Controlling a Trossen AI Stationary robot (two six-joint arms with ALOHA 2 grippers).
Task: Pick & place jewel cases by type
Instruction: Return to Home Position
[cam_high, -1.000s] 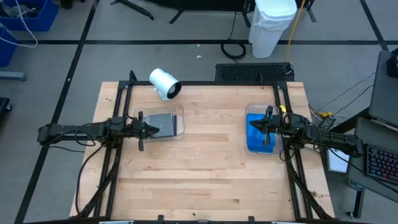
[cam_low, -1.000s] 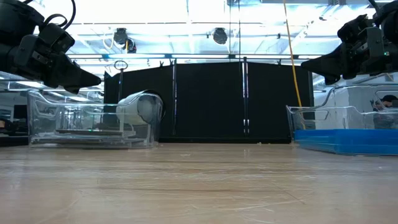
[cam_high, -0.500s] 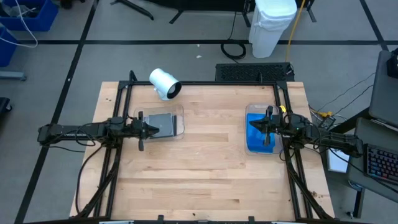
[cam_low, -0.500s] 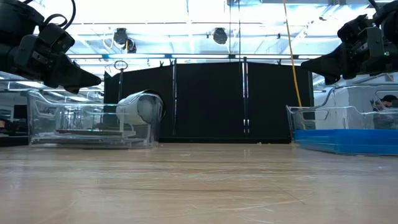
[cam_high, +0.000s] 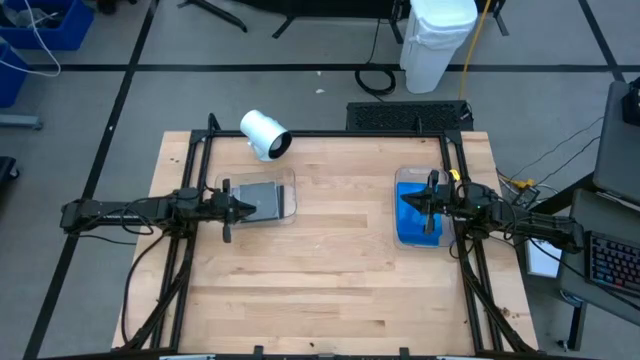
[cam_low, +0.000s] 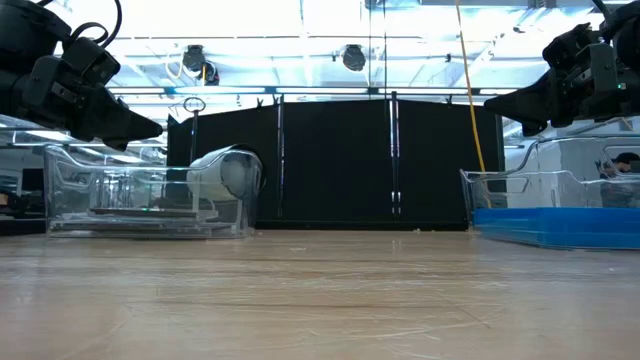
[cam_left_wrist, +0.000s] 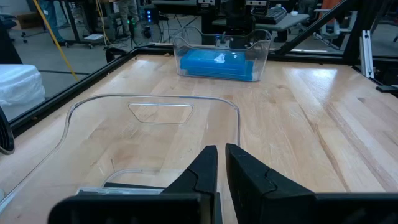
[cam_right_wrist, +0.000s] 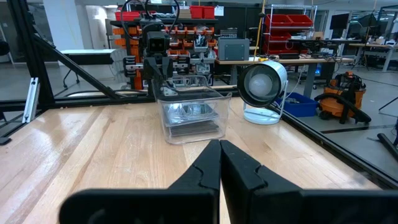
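The dark grey jewel cases (cam_high: 262, 200) lie stacked flat in the clear tray (cam_high: 288, 186) at the table's left; they show again as grey jewel cases (cam_right_wrist: 194, 129). The blue jewel cases (cam_high: 412, 218) lie flat in the clear tray (cam_high: 400, 176) at the right, seen also as blue cases (cam_left_wrist: 216, 65) and as a blue band (cam_low: 560, 222). My left gripper (cam_high: 248, 208) hovers shut above its tray's near-left part, fingertips (cam_left_wrist: 221, 155) nearly together. My right gripper (cam_high: 404, 205) hovers shut above the blue cases, fingertips (cam_right_wrist: 219, 147) closed. Neither touches anything.
A white cylinder (cam_high: 265, 134) lies on its side near the table's far edge, behind the left tray. A black frame (cam_high: 330, 134) runs along the far edge and both sides. Bare wood (cam_high: 340, 250) spans the middle and near part between the trays.
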